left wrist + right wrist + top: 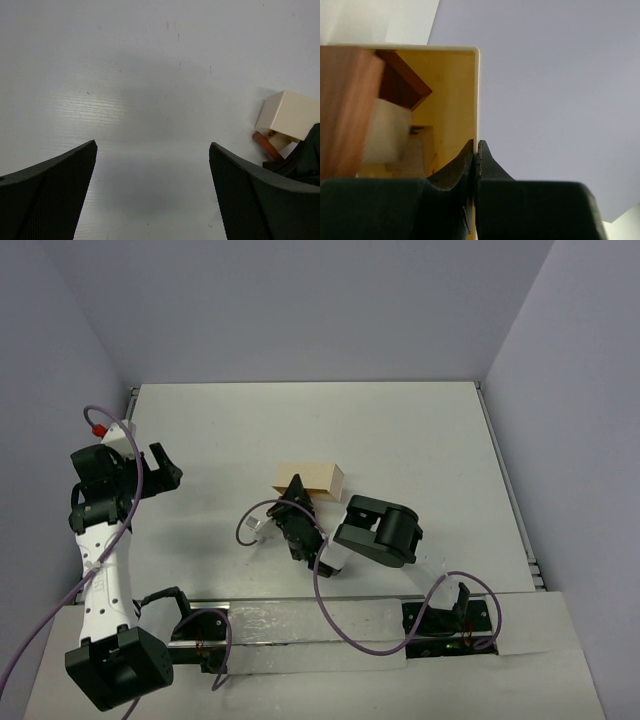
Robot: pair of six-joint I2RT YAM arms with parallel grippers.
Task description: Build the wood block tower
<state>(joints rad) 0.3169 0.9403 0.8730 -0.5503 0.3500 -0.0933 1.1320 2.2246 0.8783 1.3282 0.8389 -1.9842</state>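
- Left arm sits at the left side of the worktop. The left end effector is well apart from everything else and points toward the middle.
- Left end effector is spread wide. In the left wrist view both fingers frame bare worktop, with nothing between them.
- The pale wooden box is near the middle of the worktop, right of the left arm. From above it reads as a closed pale slab and the open face isn't visible.
- In the left wrist view the box is at the far right edge. A reddish-brown bar pokes out from under its lower edge, just beside the dark body of the right arm.
- The wood blocks are inside the box, jumbled together with no stack in sight.
- The right wrist view looks straight into the box:
  - a big reddish-brown block close on the left, blurred
  - a dark brown angled piece in the upper corner
  - a pale block below the angled piece
- Can't tell how many more blocks sit behind those.
- Can't tell whether the box rests flat or is tipped.
- Right arm reaches from the near right toward the centre, with its tip touching the near side of the box.
- The right end effector is pressed together on the thin side wall of the box, one finger inside and one outside, gripping at the rim.
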